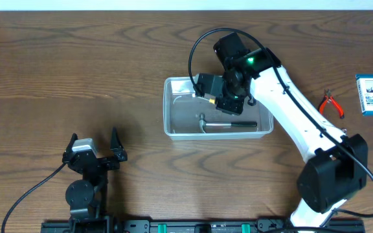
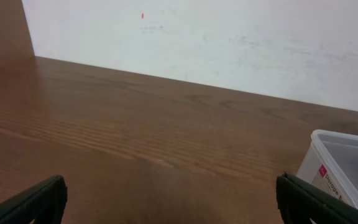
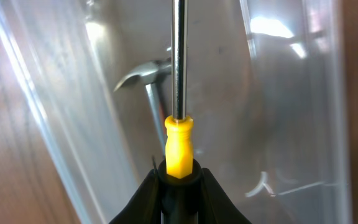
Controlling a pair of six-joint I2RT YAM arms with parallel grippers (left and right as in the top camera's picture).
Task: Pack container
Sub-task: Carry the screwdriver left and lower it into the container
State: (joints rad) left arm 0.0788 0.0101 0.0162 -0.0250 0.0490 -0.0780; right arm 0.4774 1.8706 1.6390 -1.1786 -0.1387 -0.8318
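Hanging over the clear container (image 1: 173, 110) midway along the counter (image 1: 76, 77), the right fingers (image 3: 138, 202) clench a yellow-necked screwdriver (image 3: 179, 146). Dropped from here, I reckon its tip could strike the hammer (image 3: 148, 74) inside and bounce out. The left fingers (image 2: 36, 199) rest spread wide, near left.

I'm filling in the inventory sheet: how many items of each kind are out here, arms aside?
Clear plastic rectangular container: 1
Dark-handled metal hammer, inside it: 1
Yellow-handled steel-shaft screwdriver, in the right claw: 1
Red-handled pliers: 1
Blue-and-white box: 1
Silver wrench, by the right arm: 1
Total: 6
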